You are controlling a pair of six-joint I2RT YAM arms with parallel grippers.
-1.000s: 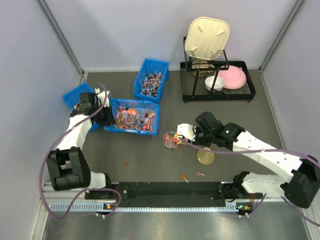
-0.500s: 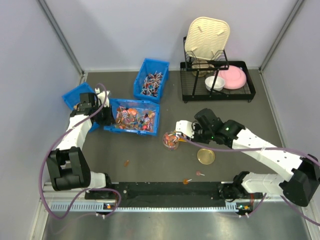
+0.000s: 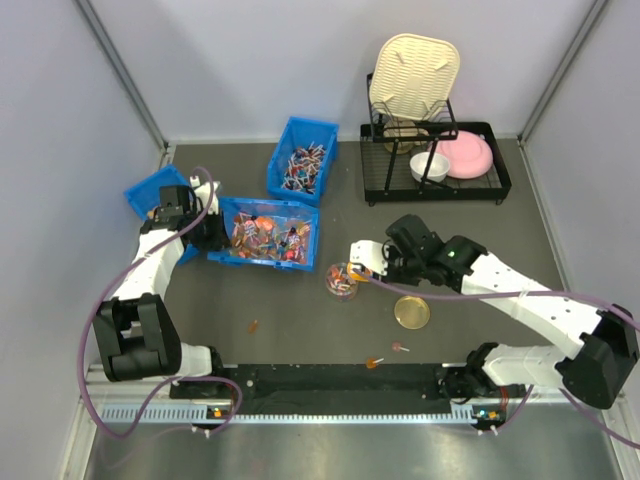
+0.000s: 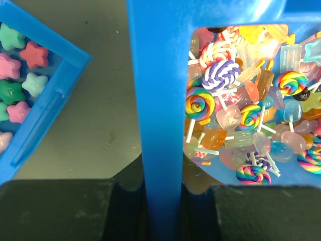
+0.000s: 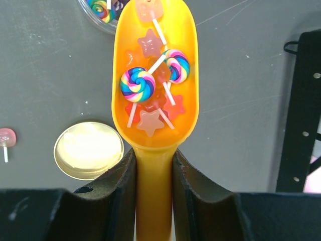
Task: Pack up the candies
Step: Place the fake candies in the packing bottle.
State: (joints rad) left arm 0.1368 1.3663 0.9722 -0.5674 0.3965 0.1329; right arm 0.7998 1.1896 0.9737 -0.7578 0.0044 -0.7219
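Mixed candies (image 3: pixel 268 236) fill the middle blue bin (image 3: pixel 262 260); they also show in the left wrist view (image 4: pixel 241 120). My left gripper (image 4: pixel 159 193) is shut on that bin's left wall (image 4: pixel 159 100), at the left end in the top view (image 3: pixel 205 232). My right gripper (image 5: pixel 154 173) is shut on the handle of a yellow scoop (image 5: pixel 154 45) that holds several candies (image 5: pixel 150 88). The scoop's tip sits at the rim of a small clear jar (image 5: pixel 100 12) with candies inside. The jar (image 3: pixel 341 282) stands just left of my right gripper (image 3: pixel 380 268).
A gold lid (image 3: pixel 411 312) lies near the jar, also in the right wrist view (image 5: pixel 89 149). Loose candies lie on the table (image 3: pixel 253 326) (image 3: pixel 399 348). A bin of star sweets (image 4: pixel 20 75) stands far left, a bin of stick sweets (image 3: pixel 303 165) behind, a dish rack (image 3: pixel 435 165) back right.
My right arm has raised the loaded scoop a little, keeping its tip at the jar's rim. The left arm has not moved.
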